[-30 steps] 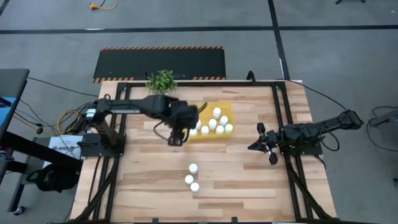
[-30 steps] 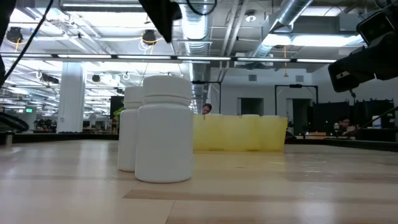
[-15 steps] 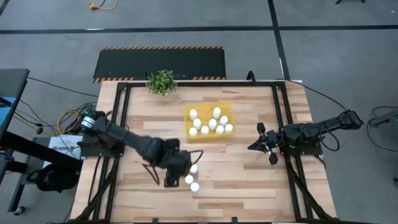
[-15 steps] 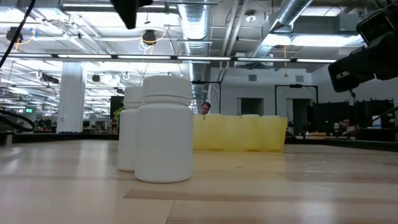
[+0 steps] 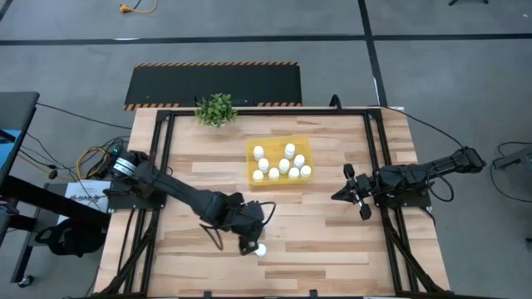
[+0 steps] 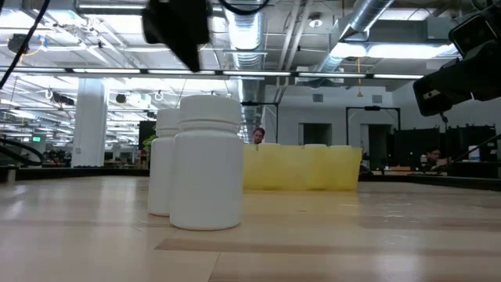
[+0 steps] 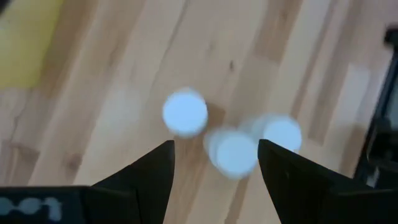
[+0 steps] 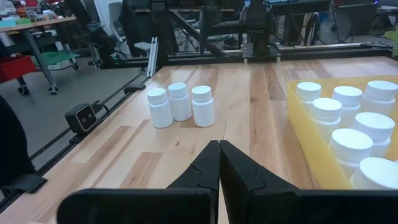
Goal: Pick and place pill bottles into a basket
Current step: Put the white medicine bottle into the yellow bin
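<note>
White round-capped plastic pill bottles (image 8: 181, 104), three, stand upright on the wooden desk (image 5: 332, 232). Left gripper (image 7: 214, 163) hangs above them, fingers about half open. Right gripper (image 8: 219, 163) waits by the yellow plastic tray (image 5: 253, 164), fingers pressed together

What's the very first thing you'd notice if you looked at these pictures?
Probably the bright yellow basket in the middle of the wooden table, full of little white pill bottles. Next, the long dark left arm stretching across the table, its open left gripper right above three more bottles standing close together near the front edge. The right gripper waits, shut, at the right side.
</note>
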You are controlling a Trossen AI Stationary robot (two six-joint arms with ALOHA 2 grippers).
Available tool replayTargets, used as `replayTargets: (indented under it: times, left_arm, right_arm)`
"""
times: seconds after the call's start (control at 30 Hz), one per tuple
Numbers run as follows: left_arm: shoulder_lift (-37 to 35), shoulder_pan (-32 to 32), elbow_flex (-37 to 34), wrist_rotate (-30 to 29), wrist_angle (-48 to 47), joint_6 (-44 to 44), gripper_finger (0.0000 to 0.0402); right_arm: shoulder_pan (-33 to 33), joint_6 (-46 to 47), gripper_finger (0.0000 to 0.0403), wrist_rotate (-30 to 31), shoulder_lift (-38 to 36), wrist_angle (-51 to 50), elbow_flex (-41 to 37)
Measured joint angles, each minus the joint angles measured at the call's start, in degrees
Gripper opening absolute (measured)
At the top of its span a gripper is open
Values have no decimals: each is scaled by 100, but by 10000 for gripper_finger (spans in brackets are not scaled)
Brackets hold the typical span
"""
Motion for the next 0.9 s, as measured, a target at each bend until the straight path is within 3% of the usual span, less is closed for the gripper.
replayTargets:
  times: [0.17,0.57,0.9]
  left_arm:
    - [511,333,602,23,-200,-71,220]
    - [1997,741,2665,170,-1724,-546,220]
    - [2238,741,2823,268,-1925,335,220]
  right_arm:
    - [1,0,1,0,-2,0,-1]
    - [2,0,1,2,-1,0,0]
    - [1,-1,1,2,0,0,1]
